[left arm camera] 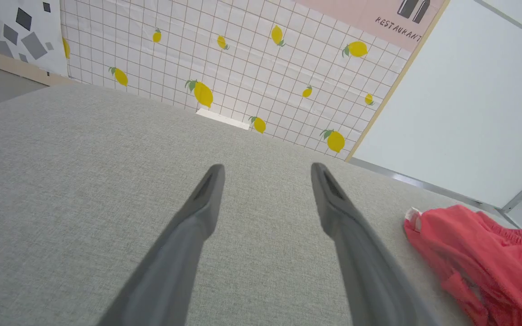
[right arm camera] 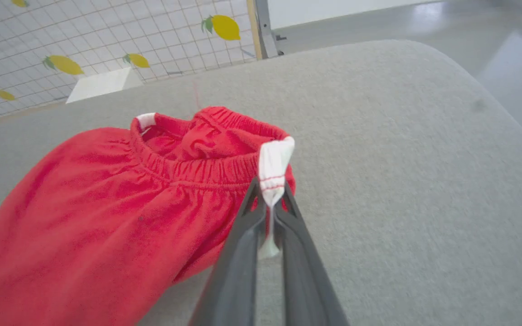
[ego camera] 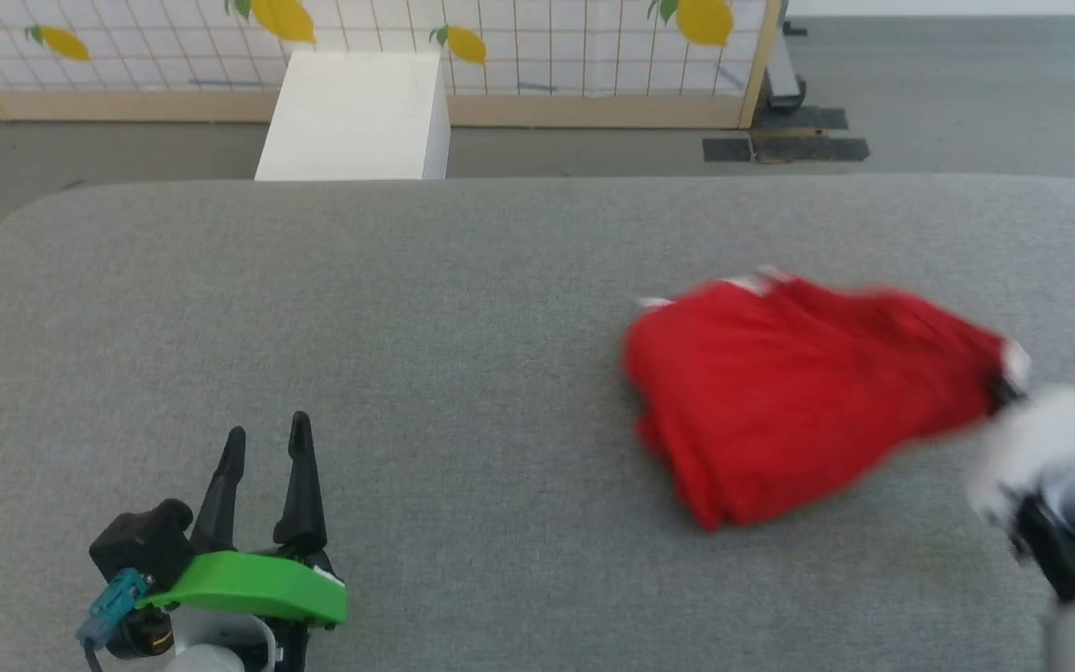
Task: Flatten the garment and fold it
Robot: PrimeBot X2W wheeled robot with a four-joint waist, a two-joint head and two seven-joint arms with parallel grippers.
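Observation:
The garment (ego camera: 799, 392) is a pair of bright red shorts lying bunched on the right half of the grey padded table (ego camera: 463, 308). In the right wrist view its gathered waistband (right arm camera: 197, 167) faces me, and my right gripper (right arm camera: 270, 190) is shut on the white stripe trim (right arm camera: 274, 163) at the waistband's corner. From the head view the right gripper (ego camera: 1004, 383) sits blurred at the garment's right end. My left gripper (ego camera: 267, 448) stands open at the lower left, far from the cloth, with nothing between its fingers (left arm camera: 197, 213). The garment (left arm camera: 478, 258) shows off to its right.
A white box (ego camera: 356, 117) stands on the floor beyond the table's far edge. Behind it runs a tiled partition with lemon prints (ego camera: 463, 42). The table's rounded right corner (right arm camera: 460, 77) drops to a shiny grey floor.

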